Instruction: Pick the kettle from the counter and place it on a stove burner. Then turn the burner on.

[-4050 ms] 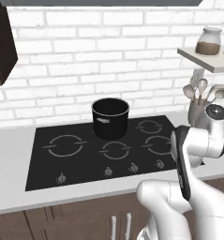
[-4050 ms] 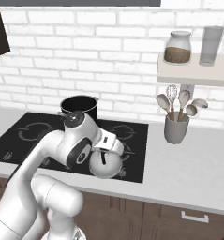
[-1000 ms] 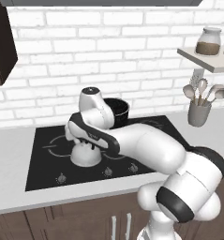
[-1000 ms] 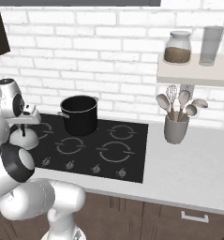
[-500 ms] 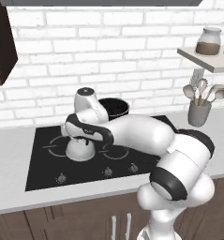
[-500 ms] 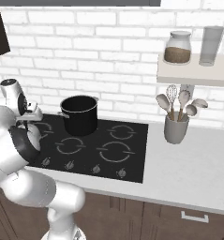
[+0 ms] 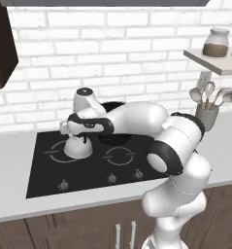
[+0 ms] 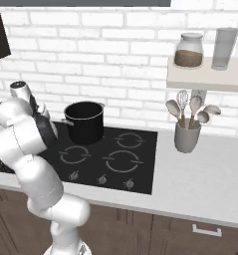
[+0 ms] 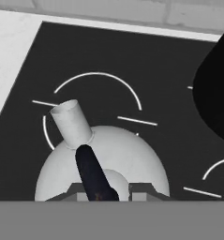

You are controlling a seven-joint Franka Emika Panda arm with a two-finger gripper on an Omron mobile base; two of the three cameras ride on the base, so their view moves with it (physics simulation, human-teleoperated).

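Carried back and to the left over the last second, the kettle is now held above the left stove burner of the black cooktop, beside the black pot. The gripper remains clenched on its dark handle. Placement is judged nearly complete; set-down, release and the knob are outstanding. The spout is directed up-left in the hand view, along the handle's long axis.

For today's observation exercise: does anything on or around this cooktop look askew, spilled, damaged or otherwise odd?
Nothing stands out. The kettle is held upright over a ring on the cooktop with the gripper shut on its dark handle; the black pot and utensil cup stand upright, and nothing is spilled.
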